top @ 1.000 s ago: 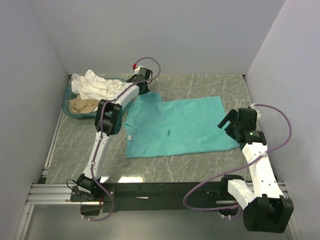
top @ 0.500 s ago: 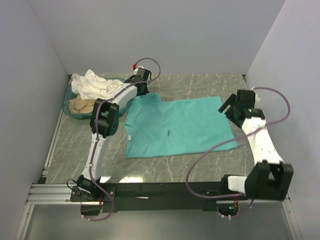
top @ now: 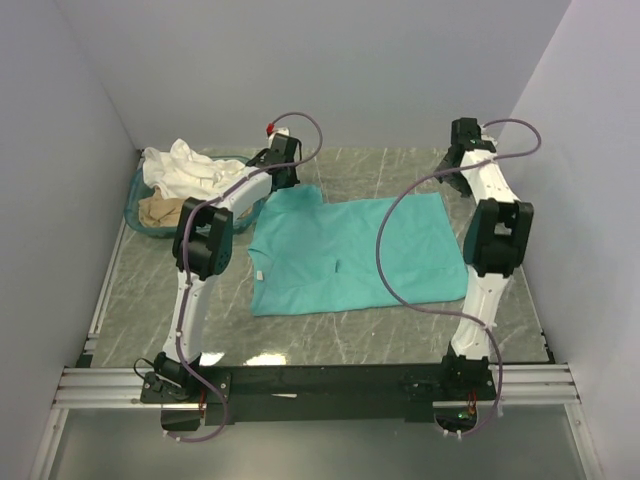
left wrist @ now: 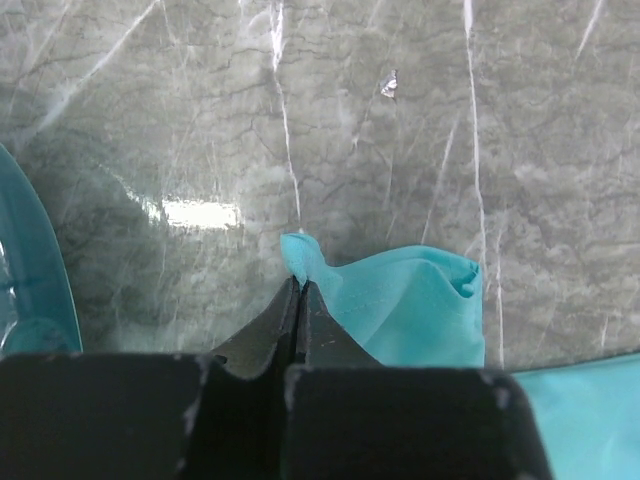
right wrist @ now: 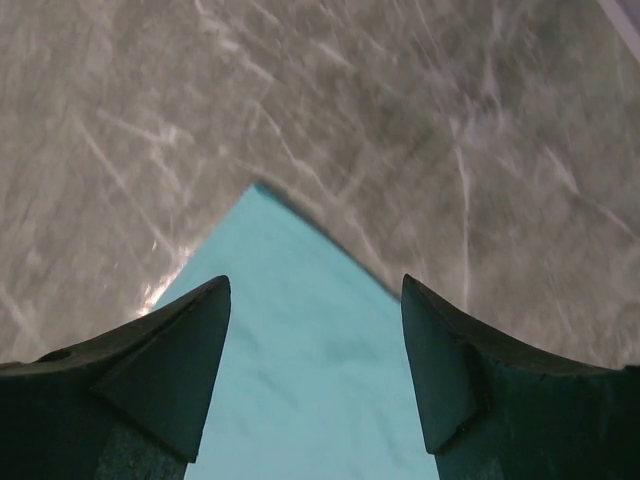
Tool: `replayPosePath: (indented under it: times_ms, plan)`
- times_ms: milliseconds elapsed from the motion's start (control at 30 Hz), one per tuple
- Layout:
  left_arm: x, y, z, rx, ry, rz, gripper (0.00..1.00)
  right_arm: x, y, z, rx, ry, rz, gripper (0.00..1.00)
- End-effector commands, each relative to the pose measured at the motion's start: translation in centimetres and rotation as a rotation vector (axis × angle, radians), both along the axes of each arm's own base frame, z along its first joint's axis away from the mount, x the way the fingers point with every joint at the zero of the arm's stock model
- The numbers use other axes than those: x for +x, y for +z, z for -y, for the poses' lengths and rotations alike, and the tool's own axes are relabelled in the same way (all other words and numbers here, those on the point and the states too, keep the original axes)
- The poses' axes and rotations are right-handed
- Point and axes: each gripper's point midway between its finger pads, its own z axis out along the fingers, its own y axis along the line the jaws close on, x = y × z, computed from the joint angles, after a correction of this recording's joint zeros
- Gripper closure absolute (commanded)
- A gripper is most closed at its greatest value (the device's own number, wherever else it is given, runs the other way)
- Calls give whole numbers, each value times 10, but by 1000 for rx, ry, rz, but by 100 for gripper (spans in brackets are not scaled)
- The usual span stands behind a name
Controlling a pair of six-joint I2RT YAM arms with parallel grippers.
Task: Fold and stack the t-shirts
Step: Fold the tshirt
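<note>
A: Where's the soft teal-green cloth t-shirt?
B: Spread flat on the grey marble table. The left gripper pinches its far-left corner; the right gripper gapes above the far-right corner.
A: The others?
B: Crumpled white t-shirt and beige t-shirt, in the oval teal plastic basket, far left.

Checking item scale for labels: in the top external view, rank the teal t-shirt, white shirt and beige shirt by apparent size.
1. Teal t-shirt, spread flat.
2. White shirt, bunched over the basket.
3. Beige shirt, partly hidden in the basket, so its true size is unsure.
</note>
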Motion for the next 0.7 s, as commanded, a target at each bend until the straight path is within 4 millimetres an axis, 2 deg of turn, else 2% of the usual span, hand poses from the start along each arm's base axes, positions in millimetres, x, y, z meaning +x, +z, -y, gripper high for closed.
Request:
replayPosePath:
  times_ms: [0, 100, 267, 500, 600, 667]
  plan:
    - [2, 56, 12, -43, -50, 114, 100, 17, 5, 15, -104, 20, -54, 25]
    - [-3, 57, 13, -45, -63, 110, 100, 38, -7, 11, -91, 76, -49, 29]
    - [-8, 58, 18, -54, -83, 106, 100, 61, -28, 1, -68, 171, -18, 33]
    - [-11, 56, 21, -54, -88, 96, 100, 68, -68, -8, -42, 271, -61, 36]
    - [-13, 56, 20, -51, -91, 98, 100, 69, -80, -11, -24, 284, -78, 40]
    - [-15, 56, 20, -51, -91, 98, 100, 68, -85, -13, -15, 292, -83, 48]
